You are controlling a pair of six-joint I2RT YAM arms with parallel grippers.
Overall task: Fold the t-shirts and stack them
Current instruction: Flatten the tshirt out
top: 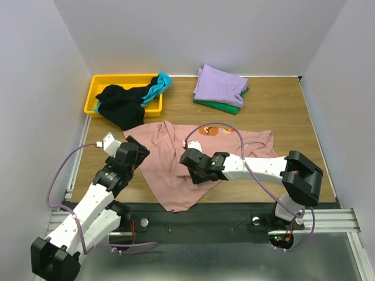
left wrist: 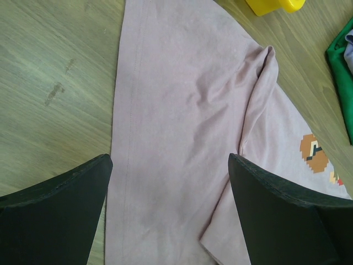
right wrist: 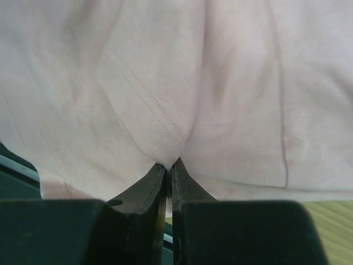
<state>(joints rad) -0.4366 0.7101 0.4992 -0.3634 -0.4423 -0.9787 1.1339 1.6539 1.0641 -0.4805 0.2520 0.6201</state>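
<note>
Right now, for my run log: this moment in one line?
pink t-shirt: rumpled on table | left tool: open above it | right tool: shut on its fabric | stack: lavender t-shirt on green t-shirt

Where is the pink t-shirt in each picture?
Top external: pink t-shirt lies spread mid-table, between the arms.
Left wrist: it fills the middle, beyond the open left gripper.
Right wrist: it fills nearly the whole picture, a fold pinched by the right gripper.
Shared landmark: the wooden table under it.

A green t-shirt (top: 224, 108) lies mostly hidden beneath a lavender t-shirt (top: 220, 86); the pixel print (top: 210, 130) on the pink t-shirt (top: 164, 167) is too small to read.
</note>
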